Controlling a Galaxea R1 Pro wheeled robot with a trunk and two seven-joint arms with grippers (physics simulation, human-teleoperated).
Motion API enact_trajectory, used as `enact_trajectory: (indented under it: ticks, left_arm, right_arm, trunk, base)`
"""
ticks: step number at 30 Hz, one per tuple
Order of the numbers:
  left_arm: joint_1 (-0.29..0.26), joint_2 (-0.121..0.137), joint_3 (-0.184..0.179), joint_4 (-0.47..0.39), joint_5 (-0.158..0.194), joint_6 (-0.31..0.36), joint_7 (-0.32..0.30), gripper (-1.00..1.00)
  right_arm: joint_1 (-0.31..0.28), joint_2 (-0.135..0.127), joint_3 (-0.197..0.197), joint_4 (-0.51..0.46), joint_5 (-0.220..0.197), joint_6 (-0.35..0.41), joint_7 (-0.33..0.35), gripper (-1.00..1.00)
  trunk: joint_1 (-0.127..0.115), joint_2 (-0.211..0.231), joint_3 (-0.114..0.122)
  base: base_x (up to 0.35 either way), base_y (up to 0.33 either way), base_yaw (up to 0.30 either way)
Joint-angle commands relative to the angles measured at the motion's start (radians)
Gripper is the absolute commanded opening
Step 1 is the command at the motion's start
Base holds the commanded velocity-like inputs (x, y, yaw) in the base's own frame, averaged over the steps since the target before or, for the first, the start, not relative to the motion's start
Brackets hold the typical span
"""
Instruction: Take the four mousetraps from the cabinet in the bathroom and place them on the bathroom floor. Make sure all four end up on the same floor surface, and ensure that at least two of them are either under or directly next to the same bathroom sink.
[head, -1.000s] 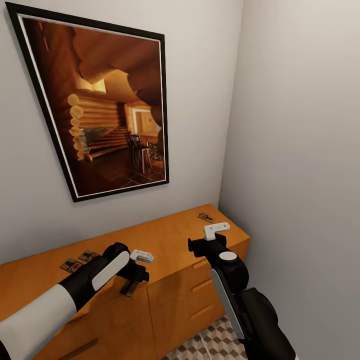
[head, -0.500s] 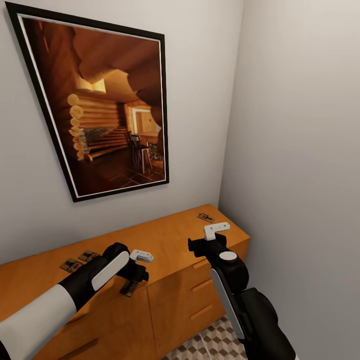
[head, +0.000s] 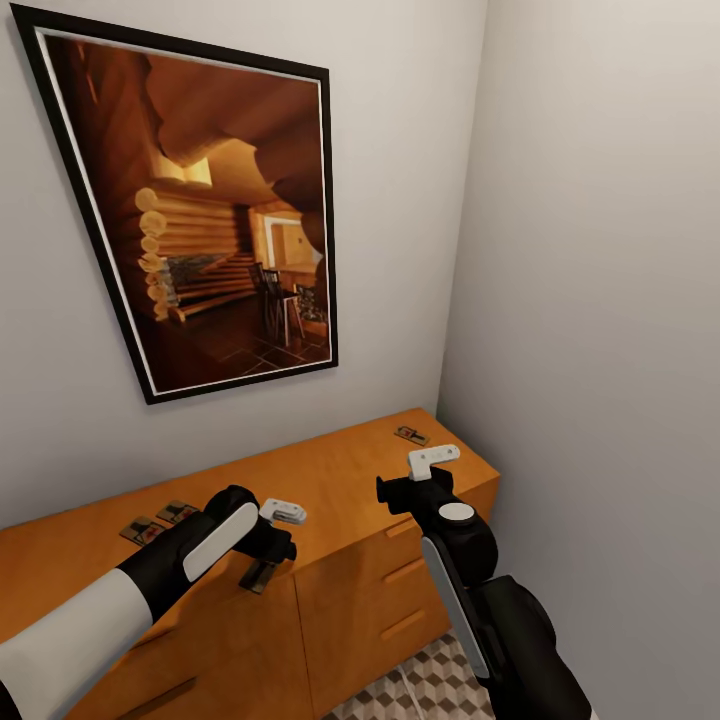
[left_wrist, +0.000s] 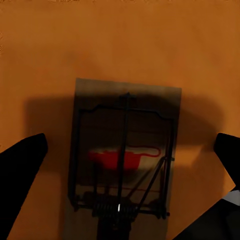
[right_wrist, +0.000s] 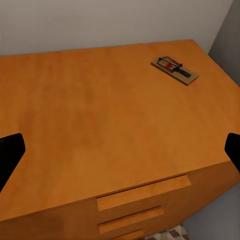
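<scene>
On top of the cabinet (head: 330, 480), the left gripper (left_wrist: 125, 150) hangs wide open over one mousetrap (left_wrist: 122, 165), maybe not touching it. Two traps (head: 160, 520) lie far left, half hidden. Another trap (right_wrist: 175, 69) sits far right. The right gripper (right_wrist: 120, 150) is open and empty. Cube-pattern floor (head: 430, 685) shows below.

My left gripper (left_wrist: 125, 150) straddling mousetrap (left_wrist: 122, 160), nothing blocking; cabinet top (right_wrist: 100, 115) lying open beneath my right gripper (right_wrist: 120, 150); walls closing right corner.
</scene>
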Motion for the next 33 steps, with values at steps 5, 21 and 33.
enact_trajectory:
  ticks: [5,21,33]
  left_arm:
    - [0.001,0.002,0.000,0.016,-0.003,0.000,-0.013,-1.00]
    - [0.001,-0.001,0.013,0.077,-0.004,-0.034,-0.020,-1.00]
    - [0.001,-0.001,0.013,0.079,-0.004,-0.037,-0.020,-1.00]
  right_arm:
    - [0.000,0.000,0.000,0.000,0.000,0.000,0.000,1.00]
    - [0.000,0.000,0.000,0.000,0.000,0.000,0.000,1.00]
    - [0.000,0.000,0.000,0.000,0.000,0.001,0.000,1.00]
  trunk:
    - [-0.004,0.007,0.003]
    - [-0.027,0.049,0.022]
    - [-0.027,0.049,0.022]
  base:
    - [0.000,0.000,0.000]
    - [0.000,0.000,0.000]
    - [0.000,0.000,0.000]
